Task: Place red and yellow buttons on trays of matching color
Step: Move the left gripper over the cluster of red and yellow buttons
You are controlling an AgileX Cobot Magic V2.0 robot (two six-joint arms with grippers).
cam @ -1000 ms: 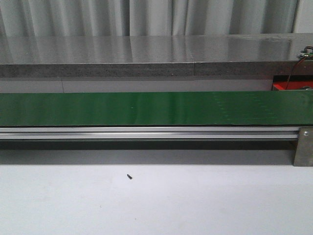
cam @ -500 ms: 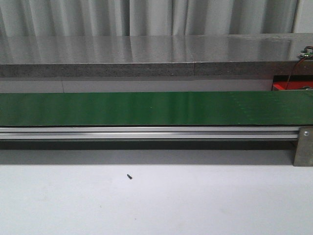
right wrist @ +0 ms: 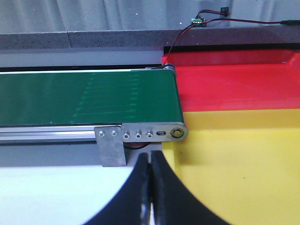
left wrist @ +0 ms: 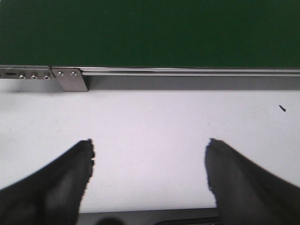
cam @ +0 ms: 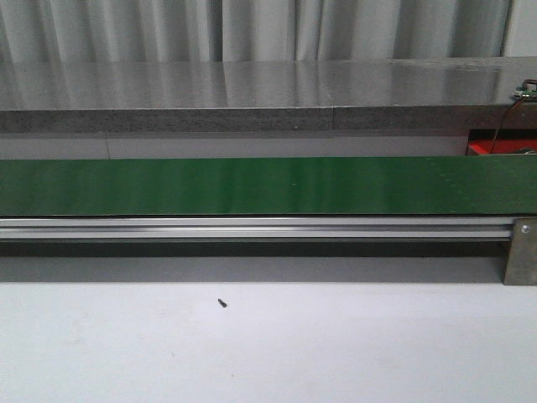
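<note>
No red or yellow button shows in any view. In the right wrist view a red tray [right wrist: 234, 79] lies beyond a yellow tray [right wrist: 239, 164], both past the end of the green belt [right wrist: 84, 96]. My right gripper [right wrist: 151, 157] is shut with nothing in it, hanging over the yellow tray's edge near the belt's end bracket. In the left wrist view my left gripper [left wrist: 149, 150] stands open over the white table with nothing between its fingers. A sliver of the red tray [cam: 495, 149] shows in the front view, where neither gripper appears.
The green conveyor belt [cam: 268, 185] runs across the table on an aluminium rail [cam: 252, 227] with a metal end bracket [cam: 521, 252]. A small black speck [cam: 222, 302] lies on the white table. A grey ledge [cam: 252, 120] and a wired part [right wrist: 199, 19] sit behind.
Faint marks on the belt's surface have drifted to the right; my left gripper has moved a little and opened.
</note>
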